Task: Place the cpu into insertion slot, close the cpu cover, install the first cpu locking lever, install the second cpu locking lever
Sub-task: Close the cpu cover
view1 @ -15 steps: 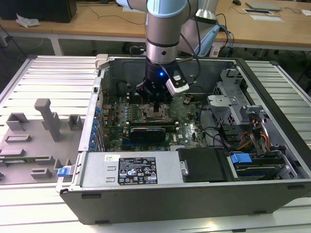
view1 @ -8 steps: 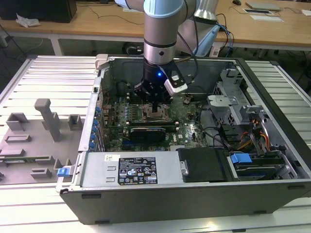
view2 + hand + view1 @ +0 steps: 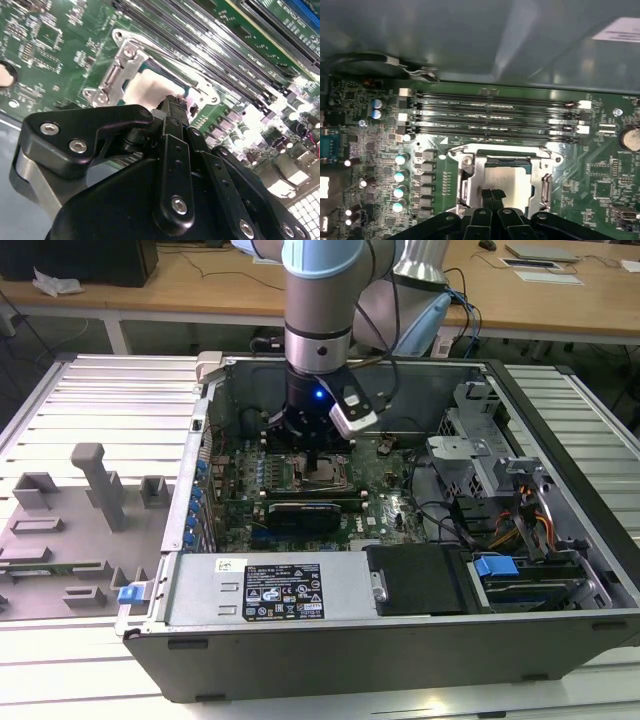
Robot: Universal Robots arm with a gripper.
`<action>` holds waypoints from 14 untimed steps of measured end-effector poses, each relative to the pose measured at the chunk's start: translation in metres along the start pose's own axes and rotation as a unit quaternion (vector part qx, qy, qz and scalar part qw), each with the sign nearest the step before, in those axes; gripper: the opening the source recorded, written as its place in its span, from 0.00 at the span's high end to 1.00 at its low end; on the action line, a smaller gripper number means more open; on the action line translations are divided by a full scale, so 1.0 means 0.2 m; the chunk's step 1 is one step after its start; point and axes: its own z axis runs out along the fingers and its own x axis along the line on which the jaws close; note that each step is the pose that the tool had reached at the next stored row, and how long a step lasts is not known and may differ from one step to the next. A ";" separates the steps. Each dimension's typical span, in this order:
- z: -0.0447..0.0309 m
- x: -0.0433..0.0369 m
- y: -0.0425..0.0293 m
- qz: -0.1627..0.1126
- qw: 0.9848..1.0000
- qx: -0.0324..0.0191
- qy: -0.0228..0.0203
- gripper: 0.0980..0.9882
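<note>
In the exterior view the arm (image 3: 318, 330) covers part of the socket (image 3: 340, 478) inside the open computer case (image 3: 300, 660); in the first wrist view the pincer's (image 3: 492, 194) black body hides one edge of that socket; the locking levers are hard to make out. The pincer's two fingers are pressed together with nothing between them; their tips hang over the chip (image 3: 512, 180); whether they touch it I cannot tell. Counted: four capacitors (image 3: 399, 176) in a column; four long black memory slots (image 3: 490, 112); one chip, seated in the one socket; one metal cover (image 3: 469, 182), which appears to lie flat around the chip.
</note>
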 end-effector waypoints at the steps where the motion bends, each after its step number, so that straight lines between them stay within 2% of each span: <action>1: 0.002 0.006 0.000 -0.002 1.000 -0.001 -0.001 0.99; 8: 0.018 0.070 0.004 -0.009 1.000 -0.005 -0.004 0.99; 14: 0.046 0.088 0.005 -0.013 1.000 -0.006 -0.004 0.99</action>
